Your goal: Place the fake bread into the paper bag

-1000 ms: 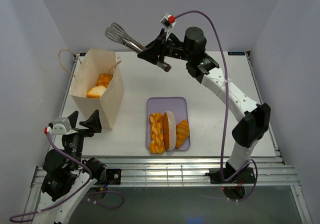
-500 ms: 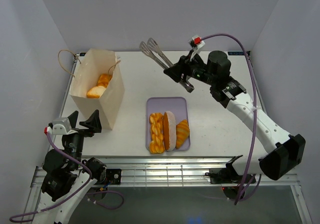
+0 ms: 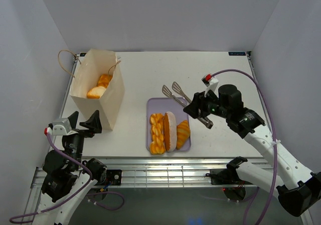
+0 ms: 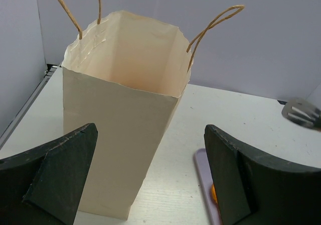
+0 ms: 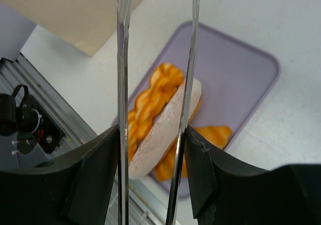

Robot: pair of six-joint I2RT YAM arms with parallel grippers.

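Right gripper [image 3: 199, 114]: clamped on the silver metal tongs [image 3: 181, 99] — blades apart, over the far end of the lilac rectangular tray [image 3: 156, 107].
Left gripper [image 3: 84, 120]: jaws spread wide, just beside the tall cream paper bag [image 3: 113, 102].
Glossy orange-golden toy bread [image 3: 170, 130]: three pieces on the tray — two inside the bag.

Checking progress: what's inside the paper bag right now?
Two golden pastries lie inside the paper bag. Anything beneath them is hidden by the pastries and the bag's walls.
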